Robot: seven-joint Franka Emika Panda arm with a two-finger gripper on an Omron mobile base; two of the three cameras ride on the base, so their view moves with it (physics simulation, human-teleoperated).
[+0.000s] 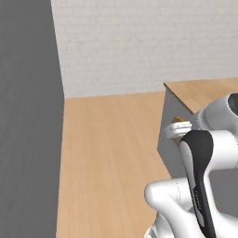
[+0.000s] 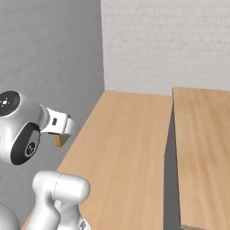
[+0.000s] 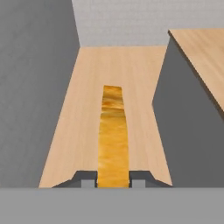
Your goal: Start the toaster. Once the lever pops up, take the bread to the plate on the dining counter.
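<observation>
One slice in hand: the bread sits edge-on between the two finger tips, golden-brown, running from 6 o'clock up toward centre of hand view.
Gripper: closed on the bread's lower end; a dark tip on each side, touching it.
Gripper, base views: a bit of tan shows at the white hand, approx 3 o'clock in left base view and 9 o'clock in right base view. Jaws themselves hard to read there.
Dining counter: light-wood top w/ grey side, at 2 o'clock in hand view; at 3 o'clock in right base view, 2 o'clock in left base view. Well apart from the slice.
Floor: wood floor runs 12 o'clock ahead, between grey wall at 9 o'clock and the counter's grey side.
Back wall: pale brick, 12 o'clock.
Step (judgement): toasting looks done, since bread is browned and held; this is the carry leg, slice en route to the counter.
Progress (judgement): past halfway; drop-off not yet done.
Next move needs (judgement): bring base/arm round toward 2–3 o'clock so the counter top comes under the hand, find the plate, lift slice above top's edge, then lower flat and let go.
Risk (judgement): thin edge grip, slice may slip or tilt when swung; grey counter side is close on right, could clip it.
</observation>
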